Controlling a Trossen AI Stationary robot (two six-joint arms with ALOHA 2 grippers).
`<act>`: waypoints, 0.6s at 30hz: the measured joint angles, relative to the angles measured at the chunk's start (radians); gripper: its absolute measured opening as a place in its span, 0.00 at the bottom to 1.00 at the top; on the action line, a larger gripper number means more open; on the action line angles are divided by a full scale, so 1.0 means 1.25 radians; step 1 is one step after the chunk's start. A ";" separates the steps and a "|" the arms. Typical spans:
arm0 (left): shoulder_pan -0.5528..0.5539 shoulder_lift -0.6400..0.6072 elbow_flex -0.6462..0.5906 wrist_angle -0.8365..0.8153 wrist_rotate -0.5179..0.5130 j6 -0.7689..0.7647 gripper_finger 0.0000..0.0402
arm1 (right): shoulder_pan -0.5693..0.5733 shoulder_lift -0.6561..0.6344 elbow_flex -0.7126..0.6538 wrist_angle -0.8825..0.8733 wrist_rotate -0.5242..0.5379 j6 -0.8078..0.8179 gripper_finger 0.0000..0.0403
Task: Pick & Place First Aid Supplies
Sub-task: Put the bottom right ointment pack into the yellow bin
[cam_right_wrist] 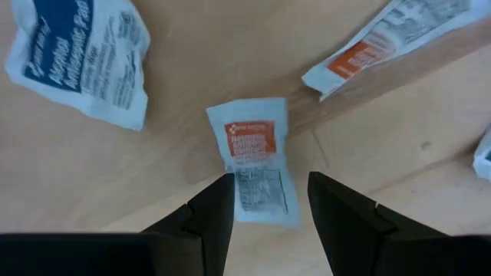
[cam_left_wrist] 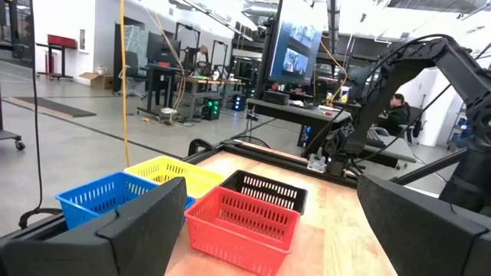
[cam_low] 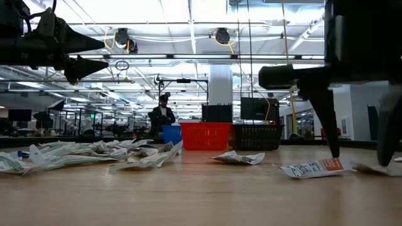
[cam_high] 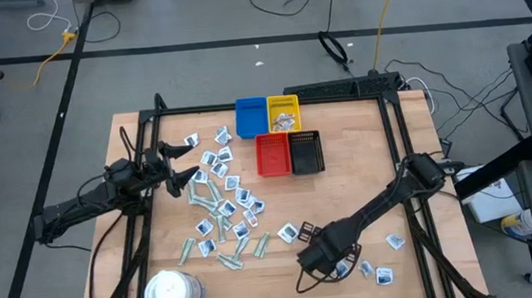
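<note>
Many small wrapped packets lie flat and scattered on the left half of the wooden table, with a few more near the right front. My right gripper points down, open, low over the table. Its two fingers stand on either side of a white packet with an orange mark, which lies flat; the low view shows the gripper too. My left gripper is open and raised above the left side of the packets, holding nothing. My right gripper comes from above, pointing down, with one finger at the edge of the orange-marked packet's lower end. Whether either finger touches the packet, I cannot tell. The packet lies flat on the table.
Blue, yellow, red and black trays stand together at the far middle. A round white tub sits at the near left corner. Other packets lie close around the right gripper. A person stands far behind the table.
</note>
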 joint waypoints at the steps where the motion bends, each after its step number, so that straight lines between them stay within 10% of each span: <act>1: 0.000 0.000 0.000 0.000 0.000 0.000 0.97 | 0.000 0.000 -0.008 0.015 0.000 -0.002 0.40; 18: 0.000 0.000 0.000 0.000 0.000 0.000 0.97 | 0.000 -0.003 -0.028 0.069 -0.004 0.042 0.02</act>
